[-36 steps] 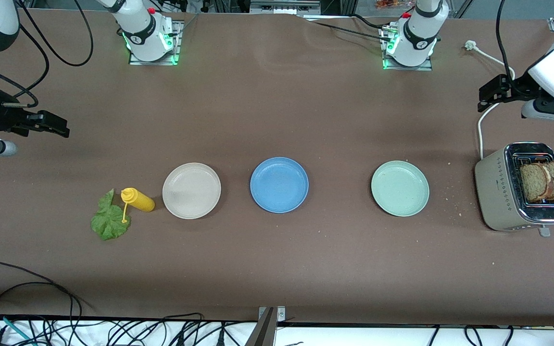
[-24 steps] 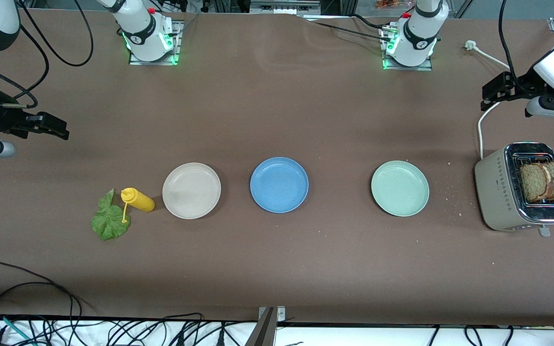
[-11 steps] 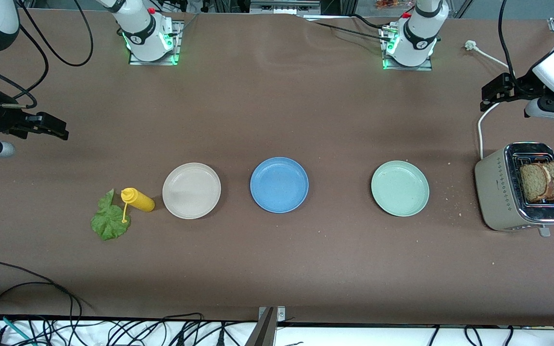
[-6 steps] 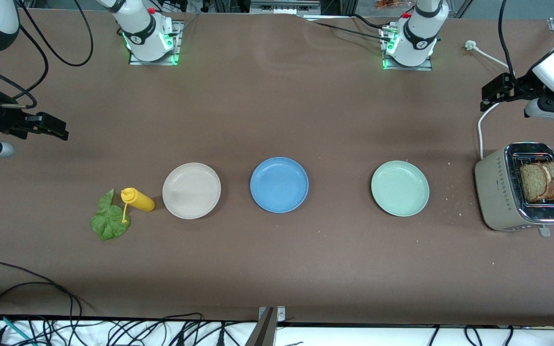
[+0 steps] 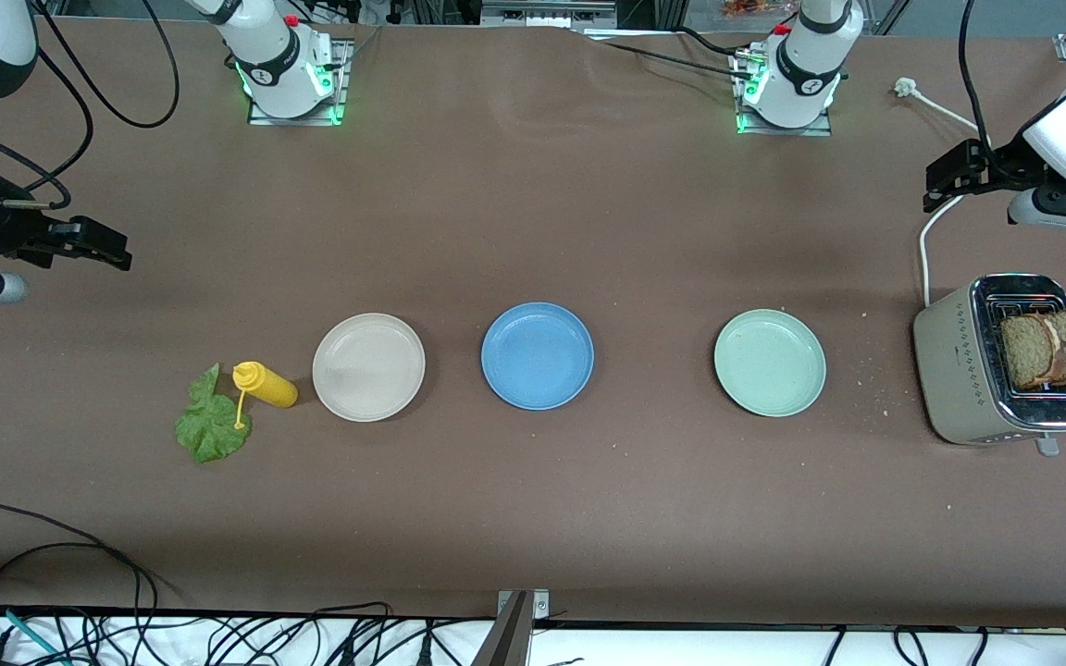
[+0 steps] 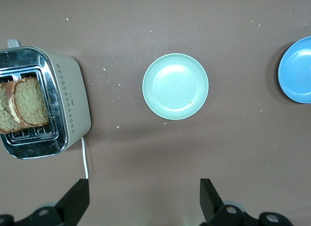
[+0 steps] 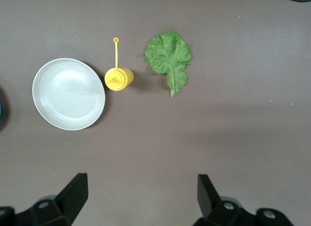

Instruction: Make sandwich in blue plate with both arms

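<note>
Two bread slices (image 5: 1047,349) in toaster (image 5: 968,375), lettuce leaf (image 5: 211,427) on tabletop, blue plate (image 5: 538,355) bare; left gripper (image 6: 143,199) and right gripper (image 7: 141,197), fingers apart, hold nothing; assembly unstarted, next likely left fingers descend onto bread.

Three plates (image 5: 538,356) in row; toaster (image 5: 968,375) at left arm's end holding bread (image 5: 1047,348); lettuce (image 5: 211,427) at right arm's end.

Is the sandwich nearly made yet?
Not started. The blue plate is bare. Both bread slices sit in the toaster; the lettuce lies on the table. The left tool and right tool hang open, holding nothing.
</note>
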Robot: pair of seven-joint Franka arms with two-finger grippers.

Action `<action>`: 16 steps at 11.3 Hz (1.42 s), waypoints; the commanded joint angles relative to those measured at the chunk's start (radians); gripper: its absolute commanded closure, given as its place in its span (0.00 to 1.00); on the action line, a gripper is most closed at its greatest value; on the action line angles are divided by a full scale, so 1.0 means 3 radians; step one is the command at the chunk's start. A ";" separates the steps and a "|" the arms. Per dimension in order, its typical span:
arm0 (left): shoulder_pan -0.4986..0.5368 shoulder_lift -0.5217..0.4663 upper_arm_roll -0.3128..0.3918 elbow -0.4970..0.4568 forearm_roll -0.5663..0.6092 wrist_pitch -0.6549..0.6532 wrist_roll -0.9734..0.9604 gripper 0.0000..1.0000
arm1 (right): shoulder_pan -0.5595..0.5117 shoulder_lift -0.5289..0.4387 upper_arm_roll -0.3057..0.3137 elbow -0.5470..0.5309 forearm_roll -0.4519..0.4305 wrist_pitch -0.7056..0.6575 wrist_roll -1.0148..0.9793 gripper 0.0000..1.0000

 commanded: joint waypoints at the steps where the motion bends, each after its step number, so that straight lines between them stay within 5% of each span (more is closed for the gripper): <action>1: 0.0017 0.0025 -0.0010 0.0085 -0.0023 -0.0082 -0.0011 0.00 | -0.0025 -0.0017 0.0006 0.0033 0.0009 -0.0010 -0.0013 0.00; 16: -0.0008 0.0051 -0.0010 0.0085 -0.0018 -0.0271 -0.0011 0.00 | -0.0020 -0.0002 0.0006 0.0033 0.0009 -0.0010 -0.0018 0.00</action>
